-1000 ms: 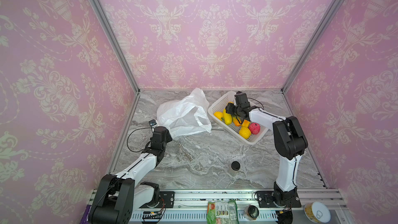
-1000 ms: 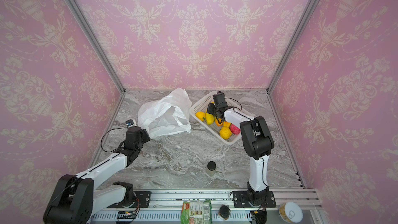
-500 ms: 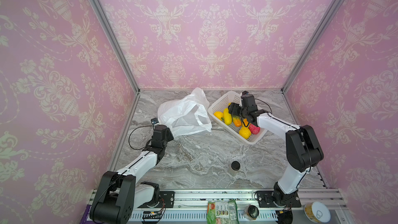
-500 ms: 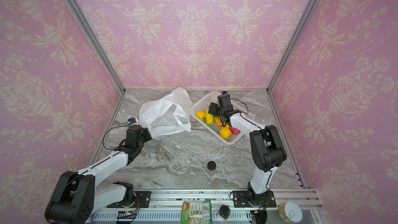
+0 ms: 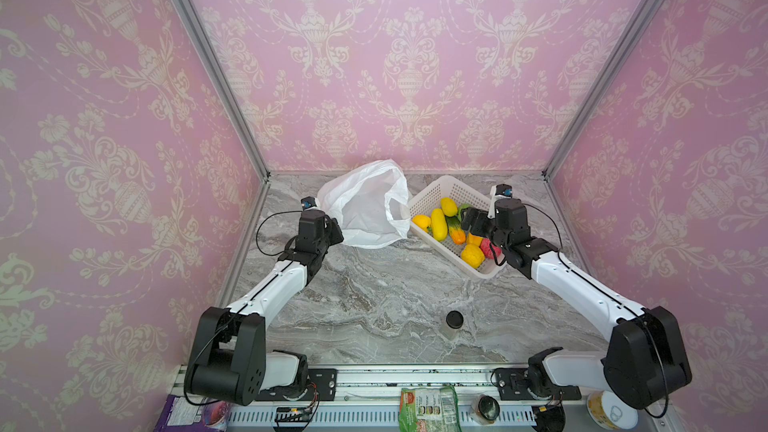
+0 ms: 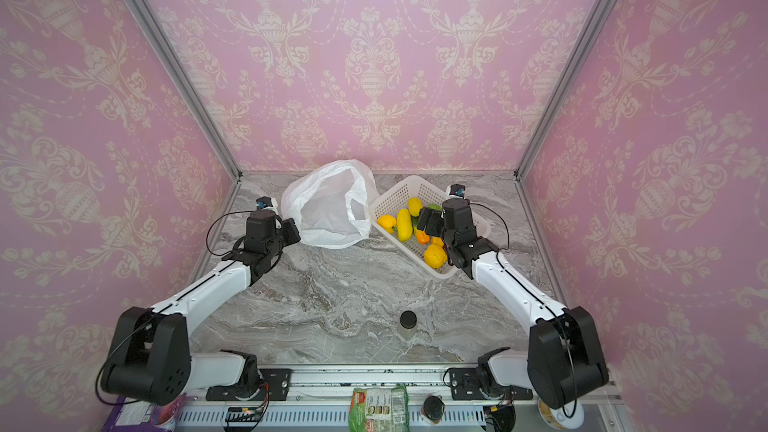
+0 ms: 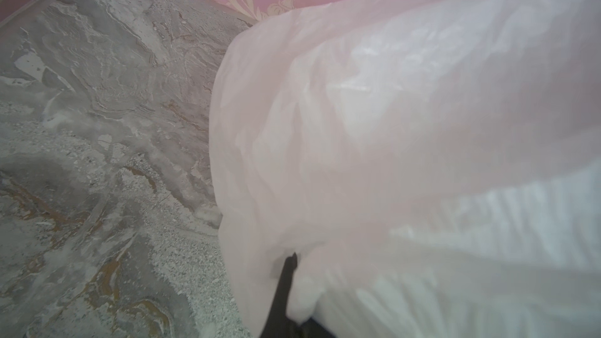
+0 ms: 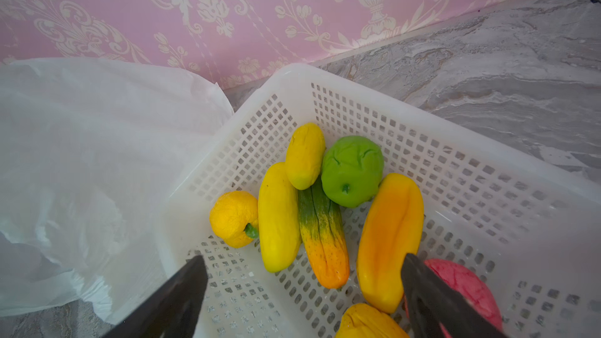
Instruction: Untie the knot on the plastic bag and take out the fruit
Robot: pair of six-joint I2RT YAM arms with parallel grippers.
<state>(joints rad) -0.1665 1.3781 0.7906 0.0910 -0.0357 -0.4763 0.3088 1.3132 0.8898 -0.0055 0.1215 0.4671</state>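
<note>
Top views, bag: in both top views the plastic bag [image 5: 365, 209] lies at the back of the table [image 5: 374, 292], mouth gaping, its right side touching the basket [image 5: 446, 184]; no colour shows through the film; no knot can be seen, so I judge it undone
Top views, left pincer: the left gripper [image 5: 336, 229] sits at the bag's left edge; this arm is much the nearer to the bag
Top views, fruit: the fruit [image 5: 438, 224] lies in the basket, right of the bag; the right gripper [image 5: 471, 220] hangs over the basket's middle, with most of the fruit just beneath it and to its left
Left wrist, pincer: the left gripper [image 7: 287, 274] is closed tight, only a dark sliver showing; bag film [image 7: 390, 125] bunches round it, so I take it to be pinching the bag
Right wrist, pincer: the right gripper [image 8: 304, 260] is spread wide and holds nothing; its fingers [image 8: 182, 294] straddle the pile from above
Right wrist, fruit: the striped piece [image 8: 322, 235] and the mango [image 8: 390, 238] lie side by side between the fingers, long axes running along the pincer's reach and across its closing line; the green apple [image 8: 353, 170] lies beyond them; the bag [image 8: 97, 157] lies beside the basket wall [image 8: 422, 164]
Judgement: emptying looks done; what is left turns on the bag, which lies leftward of the wide pincer
</note>
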